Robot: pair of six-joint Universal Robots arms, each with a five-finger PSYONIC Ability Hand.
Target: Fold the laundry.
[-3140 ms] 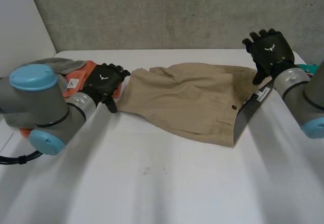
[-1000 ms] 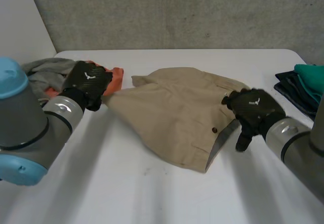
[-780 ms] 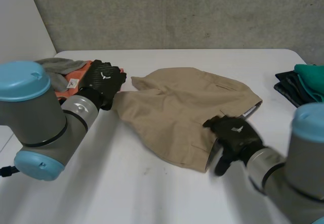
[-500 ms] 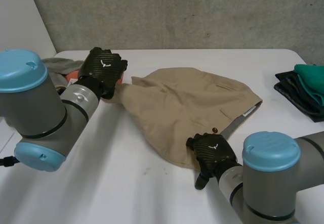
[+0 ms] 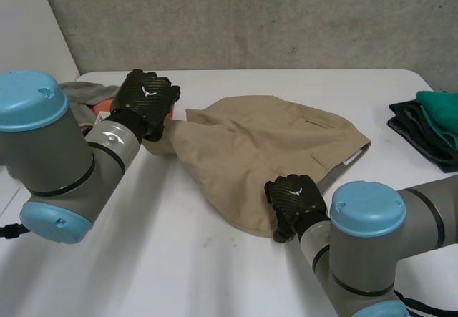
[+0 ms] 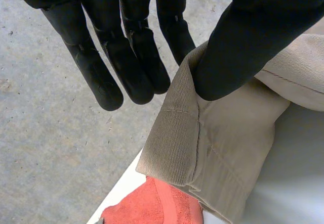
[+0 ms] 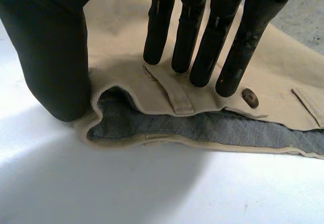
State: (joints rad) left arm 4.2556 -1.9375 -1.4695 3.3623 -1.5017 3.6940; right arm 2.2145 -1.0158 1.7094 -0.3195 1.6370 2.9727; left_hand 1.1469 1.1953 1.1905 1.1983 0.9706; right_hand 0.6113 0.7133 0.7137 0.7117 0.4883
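Tan shorts [image 5: 265, 152] lie spread in the middle of the white table [image 5: 179, 260]. My left hand [image 5: 147, 101] is at their far-left leg hem. In the left wrist view that hem [image 6: 228, 133] is pinched between the thumb and the straight fingers [image 6: 126, 57]. My right hand [image 5: 292, 199] is on the near waistband corner. In the right wrist view its straight fingertips [image 7: 202, 57] rest on the waistband [image 7: 283, 67] beside a belt loop and a button [image 7: 248, 97]. Its thumb stands on the table against the corner's edge. The grey lining [image 7: 202, 128] gapes between them.
A pile of grey [image 5: 86, 91] and orange cloth [image 6: 152, 204] lies behind my left hand at the table's left. A stack of dark blue and teal clothes [image 5: 429, 120] sits at the right edge. A concrete wall [image 5: 250, 16] runs along the back.
My right hand has come from the far part of the waistband down to its near corner and set its fingers on it. My left hand keeps the hem, shifted slightly.
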